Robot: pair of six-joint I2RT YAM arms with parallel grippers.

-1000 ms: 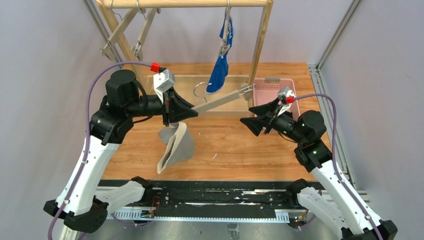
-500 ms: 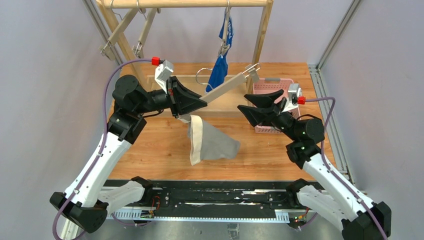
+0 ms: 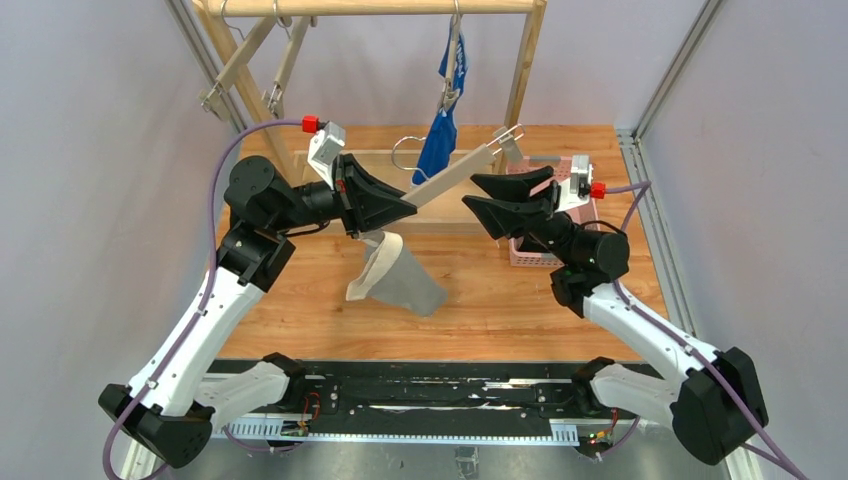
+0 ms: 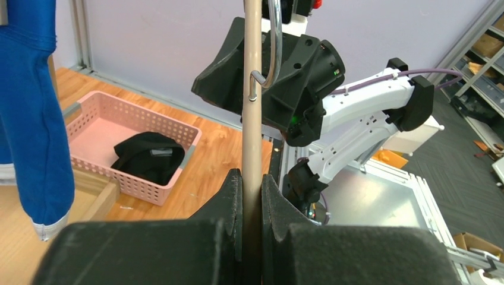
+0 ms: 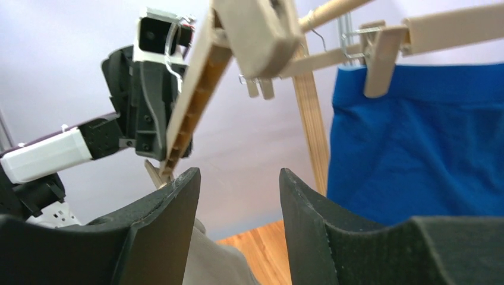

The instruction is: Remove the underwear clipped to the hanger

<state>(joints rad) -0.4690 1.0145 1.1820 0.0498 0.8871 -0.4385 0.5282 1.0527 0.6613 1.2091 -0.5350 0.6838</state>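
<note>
grey briefs (image 3: 395, 278) hung from hanger's (image 3: 450, 180) low end, over counter (image 3: 300, 290) | blue briefs (image 3: 437, 140) clipped on rack | black briefs (image 4: 148, 157) in basket (image 4: 98, 133) | left pincer (image 3: 405, 208) clamped on hanger | right pincer (image 3: 480, 195) wide, near hanger's upper end

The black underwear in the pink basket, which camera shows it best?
Left wrist view: the black underwear lies bunched in the pink basket, unobstructed. In the top view the right arm hides it; the right wrist view doesn't show it.
</note>
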